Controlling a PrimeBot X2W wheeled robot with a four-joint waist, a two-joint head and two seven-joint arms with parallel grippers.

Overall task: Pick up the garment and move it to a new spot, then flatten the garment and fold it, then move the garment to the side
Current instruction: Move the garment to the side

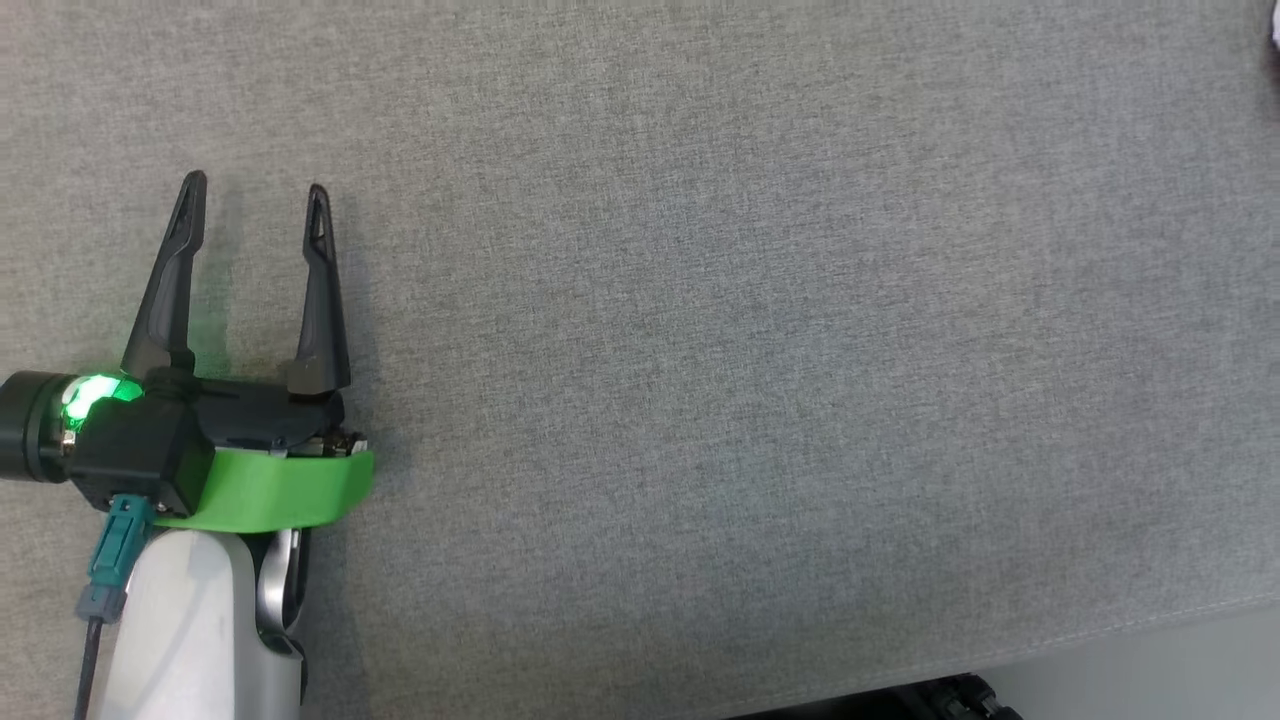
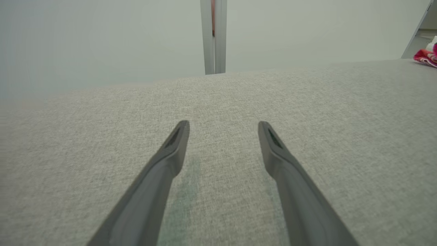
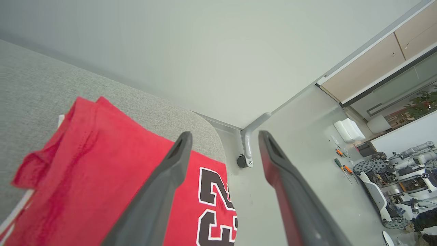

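Probably a robotics lab: wheeled robots (image 3: 379, 196), screwdrivers (image 3: 342, 165) on floor (image 3: 307, 143).

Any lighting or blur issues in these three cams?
Head view: the green light behind the left gripper blows out and tints the grey tabletop. Left wrist view: faint green cast under the gripper. Right wrist view: the red garment smears at its left edge and reddens one finger of the right gripper.

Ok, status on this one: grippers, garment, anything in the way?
Left gripper open, empty, over table. Right gripper open above garment. Garment at table corner, not gripped. Nothing seen in the way.
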